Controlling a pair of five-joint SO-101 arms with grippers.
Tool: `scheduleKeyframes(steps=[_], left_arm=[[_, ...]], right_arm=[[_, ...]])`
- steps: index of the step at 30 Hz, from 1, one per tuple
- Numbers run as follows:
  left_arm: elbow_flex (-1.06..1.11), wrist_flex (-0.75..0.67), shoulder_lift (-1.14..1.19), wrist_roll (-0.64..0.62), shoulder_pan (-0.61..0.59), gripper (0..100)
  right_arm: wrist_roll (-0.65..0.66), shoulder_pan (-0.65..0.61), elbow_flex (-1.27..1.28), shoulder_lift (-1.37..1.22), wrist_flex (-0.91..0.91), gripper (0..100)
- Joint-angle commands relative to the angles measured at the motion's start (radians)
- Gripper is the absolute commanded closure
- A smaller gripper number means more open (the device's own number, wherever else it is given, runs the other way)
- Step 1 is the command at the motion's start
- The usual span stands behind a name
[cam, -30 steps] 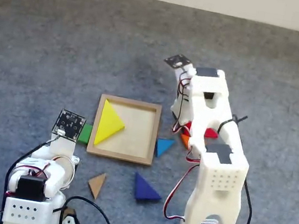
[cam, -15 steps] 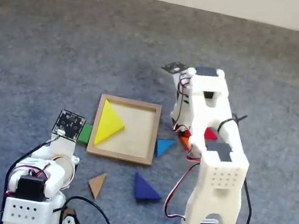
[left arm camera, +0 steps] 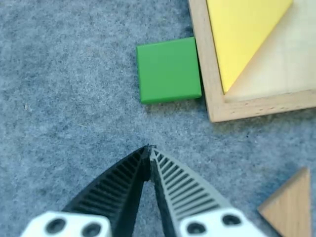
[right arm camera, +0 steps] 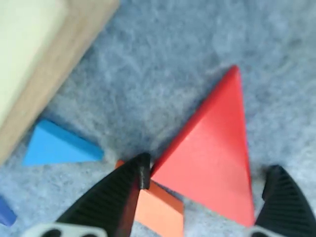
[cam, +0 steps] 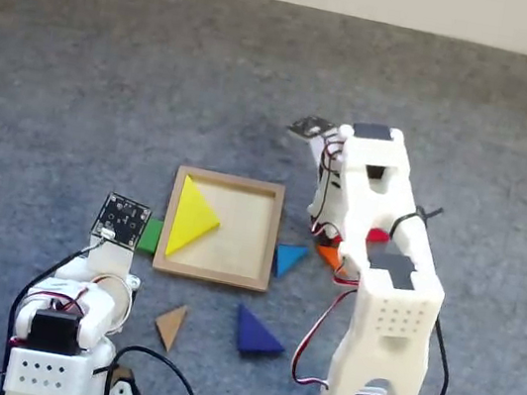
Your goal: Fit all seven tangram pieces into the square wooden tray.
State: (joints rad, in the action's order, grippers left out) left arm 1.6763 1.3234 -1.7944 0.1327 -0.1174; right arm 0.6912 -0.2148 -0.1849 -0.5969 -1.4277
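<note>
High view is showing a table [cam: 82, 79] that a grey, felt-like covering is spanning edge to edge, with a pale strip of wall running along the far side. The square wooden tray [cam: 231, 181] is lying flat near the centre, and the yellow triangle [cam: 192, 216] is sitting inside it against the side nearest the left arm. The green square [left arm camera: 169, 70] is lying on the covering just outside that side, touching or nearly touching the rim. The left end effector [left arm camera: 149, 149] is hovering a short way from the green square with its fingers pressed together and holding nothing. The light blue triangle [cam: 288, 259] is lying just beside the opposite side of the tray, while the dark blue triangle [cam: 255, 334] and the tan triangle [cam: 169, 324] are lying apart between the tray and the arm bases. The right end effector [right arm camera: 210, 173] is standing over the red triangle [right arm camera: 212, 163] with its fingers spread wide on either side, gripping nothing; the orange piece [right arm camera: 158, 210] is lying against the red triangle.
</note>
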Motion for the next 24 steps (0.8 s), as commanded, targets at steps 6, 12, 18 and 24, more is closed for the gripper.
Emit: scheduleKeyframes(steps=[6, 12, 18, 24], left_arm=[[0.021, 0.005, -0.036, 0.002, -0.013, 99], [0.021, 0.005, -0.036, 0.002, -0.013, 99], [0.021, 0.005, -0.036, 0.002, -0.013, 99], [0.021, 0.005, -0.036, 0.002, -0.013, 99]], right_arm=[[0.069, 0.038, 0.008, 0.002, 0.027, 69.8], [0.069, 0.053, 0.007, 0.004, 0.030, 77.5], [0.063, 0.053, 0.001, 0.012, 0.019, 77.8], [0.061, 0.035, -0.030, 0.044, -0.027, 77.8]])
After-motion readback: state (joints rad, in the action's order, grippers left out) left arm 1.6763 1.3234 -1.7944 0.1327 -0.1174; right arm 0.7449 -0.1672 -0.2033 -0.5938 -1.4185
